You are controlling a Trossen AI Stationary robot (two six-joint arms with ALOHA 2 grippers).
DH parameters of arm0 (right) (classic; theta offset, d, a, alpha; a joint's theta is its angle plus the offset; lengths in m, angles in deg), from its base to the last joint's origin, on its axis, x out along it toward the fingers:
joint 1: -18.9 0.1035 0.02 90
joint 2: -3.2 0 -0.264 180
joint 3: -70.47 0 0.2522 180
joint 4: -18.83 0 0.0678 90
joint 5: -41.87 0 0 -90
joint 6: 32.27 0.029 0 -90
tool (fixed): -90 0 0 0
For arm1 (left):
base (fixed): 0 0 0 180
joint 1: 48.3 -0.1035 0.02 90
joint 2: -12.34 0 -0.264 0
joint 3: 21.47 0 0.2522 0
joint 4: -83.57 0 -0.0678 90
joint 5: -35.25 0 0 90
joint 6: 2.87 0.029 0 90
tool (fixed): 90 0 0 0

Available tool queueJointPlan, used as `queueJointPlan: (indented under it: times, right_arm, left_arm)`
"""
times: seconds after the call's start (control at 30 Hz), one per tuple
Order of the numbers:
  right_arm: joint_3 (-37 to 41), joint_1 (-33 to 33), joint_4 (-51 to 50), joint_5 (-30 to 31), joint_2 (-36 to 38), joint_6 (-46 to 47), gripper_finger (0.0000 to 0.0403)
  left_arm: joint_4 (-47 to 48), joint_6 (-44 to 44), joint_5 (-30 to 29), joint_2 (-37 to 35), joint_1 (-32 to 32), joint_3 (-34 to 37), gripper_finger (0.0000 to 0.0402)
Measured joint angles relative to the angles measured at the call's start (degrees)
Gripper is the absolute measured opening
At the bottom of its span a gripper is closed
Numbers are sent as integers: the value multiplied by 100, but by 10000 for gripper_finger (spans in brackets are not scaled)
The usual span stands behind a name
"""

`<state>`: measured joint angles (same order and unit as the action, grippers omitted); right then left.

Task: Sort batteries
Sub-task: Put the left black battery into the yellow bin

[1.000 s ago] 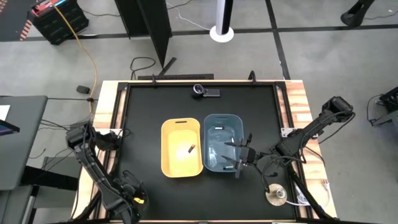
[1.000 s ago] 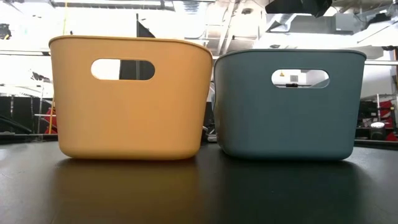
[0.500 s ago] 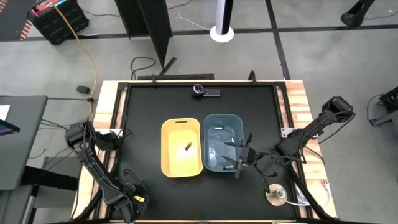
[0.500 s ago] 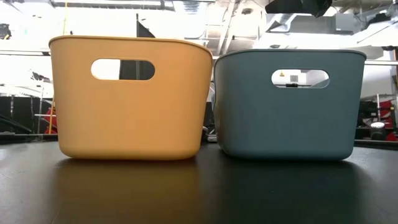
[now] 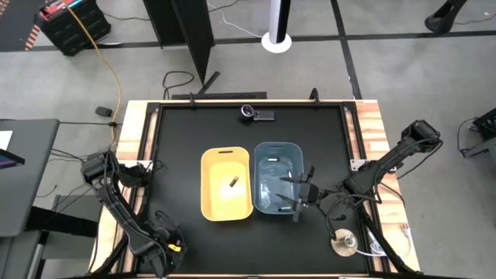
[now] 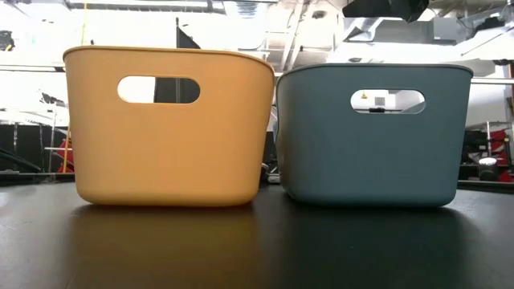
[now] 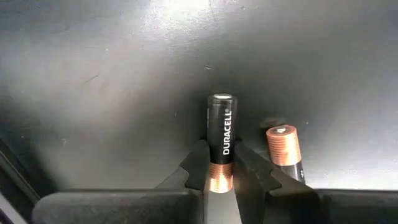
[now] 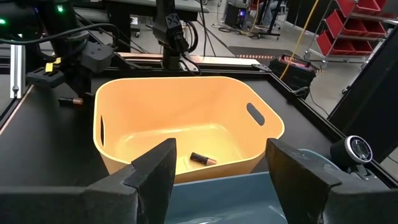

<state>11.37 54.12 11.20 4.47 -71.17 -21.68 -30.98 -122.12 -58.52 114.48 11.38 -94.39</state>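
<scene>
A: Gripping a dark battery (image 7: 221, 140) between its fingers (image 7: 194, 167), the left claw (image 5: 164, 242) is working low at the table's (image 5: 186, 139) near left corner. The fingers are closing on the copper end while the flat end is sticking out ahead. A second battery (image 7: 285, 152) is lying just beside it on the table.

B: And the right claw (image 8: 217, 165)?

A: It is hanging spread wide over the blue bin (image 5: 277, 177), holding nothing. One dark battery (image 8: 203, 158) is already lying in the yellow bin (image 5: 225, 184), which is sitting touching the blue one, mid-table.

B: So what is the step asking for?

A: In my judgement, a straight lift. The grip is sitting near one end, so the battery is likely to pivot if the arm is swinging fast. It should be rising clear of the neighbour first, then travelling over the yellow bin's rim and letting go low, so nothing is bouncing out.

B: Any light batteries in the blue bin?

A: Pale shapes are showing there from above, too small to tell.
</scene>
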Motion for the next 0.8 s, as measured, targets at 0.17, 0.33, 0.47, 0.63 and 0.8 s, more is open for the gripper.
queueJointPlan:
  times: [0.17, 0.33, 0.47, 0.63, 0.8]
  right_arm:
    - [0, 0, -2, 0, 0, 0, 264]
    - [0, 0, -2, 0, 0, 0, 264]
    - [0, 1, -4, 0, 0, 0, 264]
    - [0, 1, -4, 0, 0, 2, 264]
    - [0, 0, -4, 0, 0, 2, 264]
  left_arm:
    - [103, 48, 0, 5, 0, 0, 38]
    - [262, 86, -7, -122, 0, 18, 38]
    - [769, 89, -54, -241, 0, -15, 38]
    - [1006, 119, -509, -539, 0, -157, 38]
    - [1317, 272, -1537, -943, -12, -408, 38]
